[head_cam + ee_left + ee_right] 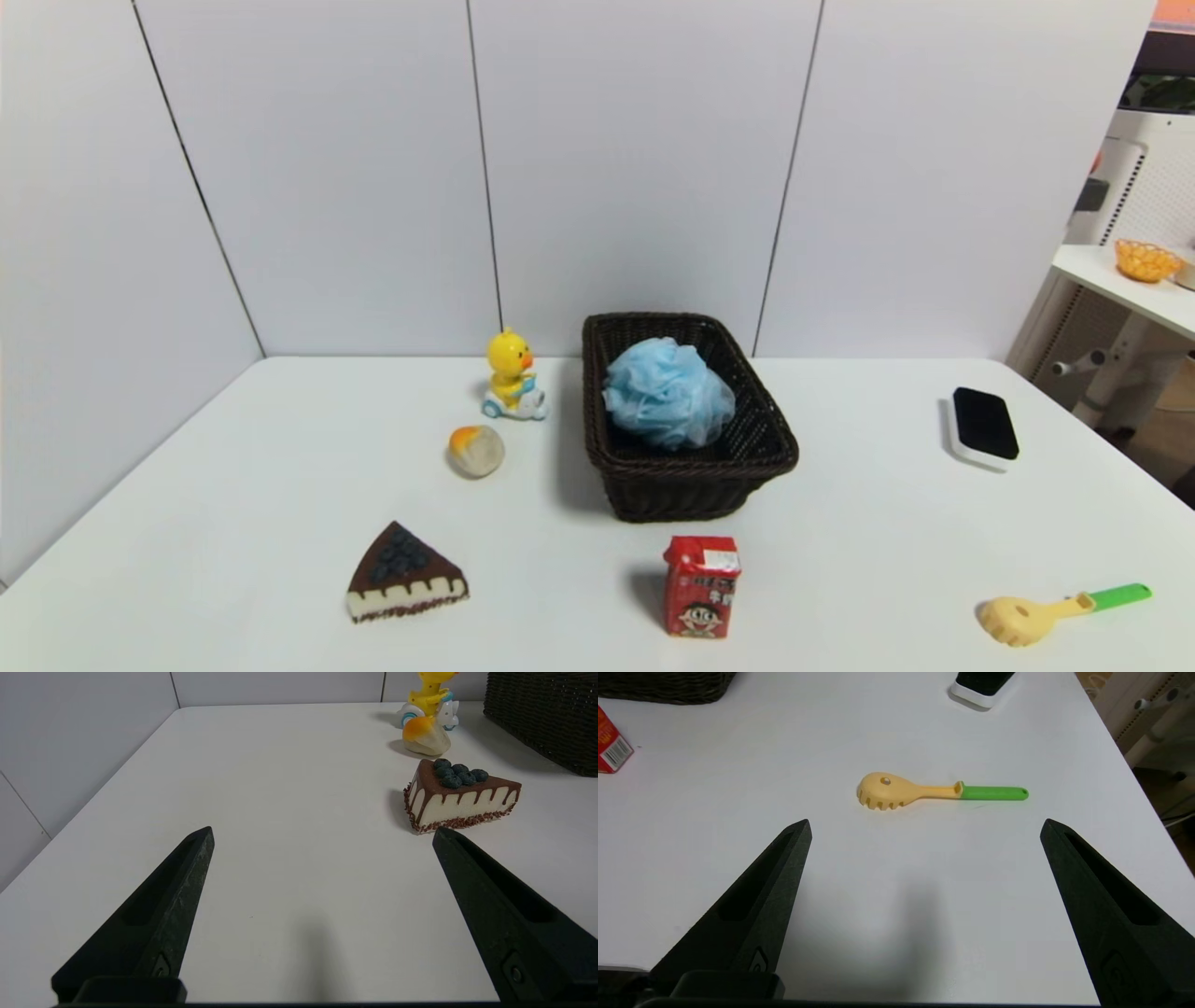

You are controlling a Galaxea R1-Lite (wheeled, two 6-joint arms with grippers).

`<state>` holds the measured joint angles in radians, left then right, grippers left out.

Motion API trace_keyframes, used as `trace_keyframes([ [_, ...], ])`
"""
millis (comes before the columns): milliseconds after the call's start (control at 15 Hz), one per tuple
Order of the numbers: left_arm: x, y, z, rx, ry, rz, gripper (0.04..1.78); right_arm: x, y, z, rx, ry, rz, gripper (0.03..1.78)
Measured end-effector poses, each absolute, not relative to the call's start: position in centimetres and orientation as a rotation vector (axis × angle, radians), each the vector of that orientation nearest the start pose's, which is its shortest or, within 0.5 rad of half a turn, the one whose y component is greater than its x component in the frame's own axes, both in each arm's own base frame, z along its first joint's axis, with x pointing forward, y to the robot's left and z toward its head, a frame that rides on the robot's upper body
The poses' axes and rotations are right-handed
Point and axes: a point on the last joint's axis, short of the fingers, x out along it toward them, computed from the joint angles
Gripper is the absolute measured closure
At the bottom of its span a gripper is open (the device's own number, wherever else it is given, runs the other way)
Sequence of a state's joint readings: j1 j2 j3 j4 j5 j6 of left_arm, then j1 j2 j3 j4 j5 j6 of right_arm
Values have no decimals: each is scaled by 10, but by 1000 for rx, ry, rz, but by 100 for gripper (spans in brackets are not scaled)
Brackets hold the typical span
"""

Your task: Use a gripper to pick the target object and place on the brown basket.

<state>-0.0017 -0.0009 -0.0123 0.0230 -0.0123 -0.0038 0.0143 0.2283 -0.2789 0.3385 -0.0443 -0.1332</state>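
The light blue mesh bath pouf (668, 392) lies inside the dark brown woven basket (777, 439) at the middle of the white table. The basket's wall also shows in the left wrist view (542, 714) and in the right wrist view (668, 686). Neither arm shows in the head view. My left gripper (322, 833) is open and empty over bare table near the front left, short of the cake slice. My right gripper (924, 826) is open and empty over bare table near the front right, short of the pasta spoon.
Left of the basket stand a yellow duck toy (512, 376), an orange-white bun (476, 451) and a chocolate cake slice (403, 574). A red milk carton (701, 586) stands before the basket. A black-and-white eraser (983, 427) and a yellow-green pasta spoon (1055, 611) lie right.
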Motion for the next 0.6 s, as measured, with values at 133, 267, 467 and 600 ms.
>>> trace_keyframes([
  [133,-24,0,77,-4,10,-14,13,-28,-1,98,-133,210,-21,12],
  [267,-24,0,77,-4,9,-14,13,-26,0,85,-99,105,-13,12],
  [467,-24,0,77,-4,9,-14,13,-23,0,80,-77,-9,-9,12],
  [600,-24,0,77,-4,9,-14,13,-23,0,77,-79,-10,-9,12],
])
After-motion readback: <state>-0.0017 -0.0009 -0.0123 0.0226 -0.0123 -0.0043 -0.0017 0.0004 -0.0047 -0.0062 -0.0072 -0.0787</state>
